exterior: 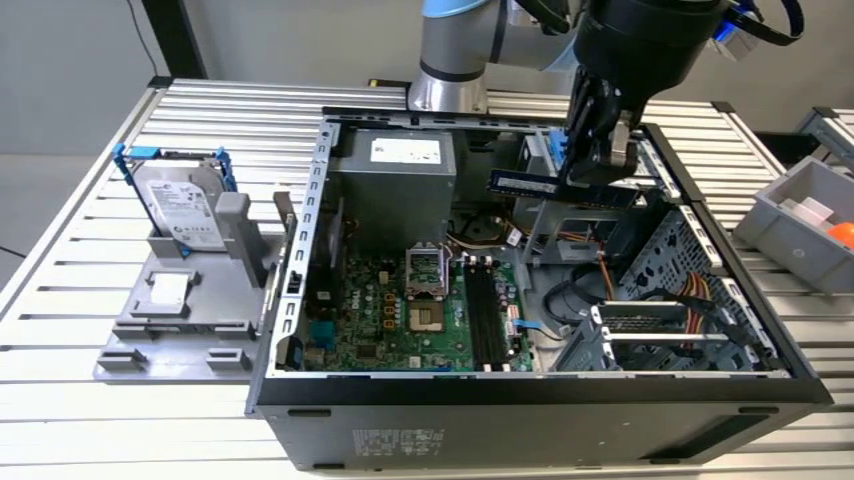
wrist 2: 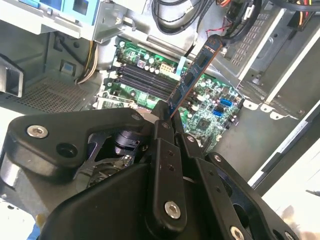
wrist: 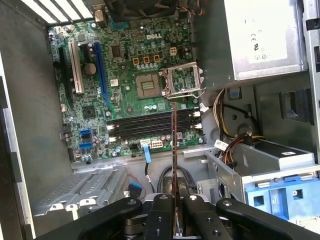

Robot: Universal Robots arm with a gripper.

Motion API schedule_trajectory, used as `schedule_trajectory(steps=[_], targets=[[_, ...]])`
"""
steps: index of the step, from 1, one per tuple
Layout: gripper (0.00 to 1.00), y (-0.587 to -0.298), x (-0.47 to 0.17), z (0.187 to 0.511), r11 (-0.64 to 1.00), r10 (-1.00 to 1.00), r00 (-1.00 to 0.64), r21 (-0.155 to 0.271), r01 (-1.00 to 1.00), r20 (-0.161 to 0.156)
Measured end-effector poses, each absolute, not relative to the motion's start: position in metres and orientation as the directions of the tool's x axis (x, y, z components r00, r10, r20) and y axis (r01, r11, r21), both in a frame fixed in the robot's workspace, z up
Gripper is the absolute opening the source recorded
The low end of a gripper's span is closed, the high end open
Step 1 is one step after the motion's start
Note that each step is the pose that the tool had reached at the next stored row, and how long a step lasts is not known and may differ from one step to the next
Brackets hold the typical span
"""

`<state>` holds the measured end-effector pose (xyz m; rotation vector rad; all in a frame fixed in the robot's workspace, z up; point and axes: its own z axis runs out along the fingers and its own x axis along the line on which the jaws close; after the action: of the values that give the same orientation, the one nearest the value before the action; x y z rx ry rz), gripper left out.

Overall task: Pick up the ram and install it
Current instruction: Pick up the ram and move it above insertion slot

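Here's the gripper, up in the upper right of the exterior view, its 2 fingers clenched on the ram. The blue stick is held level in the air, above the open computer case and well clear of the motherboard.

In the second wrist view the ram sticks out from the gripper, pinched near its middle, its far end free. In the first wrist view the ram shows edge-on as a thin line leaving the gripper and lying crosswise over the black memory slots.

What crowds it? The grey power supply stands just to the exterior view's left of the stick. The perforated drive cage and a bundle of orange and yellow cables sit just below it on the right. A blue drive-bay latch is close to the fingers in the first wrist view.

Lower down, the slots lie at the middle of the case floor beside the CPU socket, with flat green board around them. The case wall fences the left edge.

Outside the case, at the frame's left, a hard drive in a blue frame rests on a grey fixture on the slatted table. A grey bin is at the far right.
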<state>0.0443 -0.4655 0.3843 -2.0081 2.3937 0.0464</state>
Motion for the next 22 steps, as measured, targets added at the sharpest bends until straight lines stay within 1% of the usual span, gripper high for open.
schedule_trajectory(steps=[22], targets=[[0.0,-0.4655,0.0443,0.3843,0.33,-0.943,-0.331,0.012,-0.944,-0.032]])
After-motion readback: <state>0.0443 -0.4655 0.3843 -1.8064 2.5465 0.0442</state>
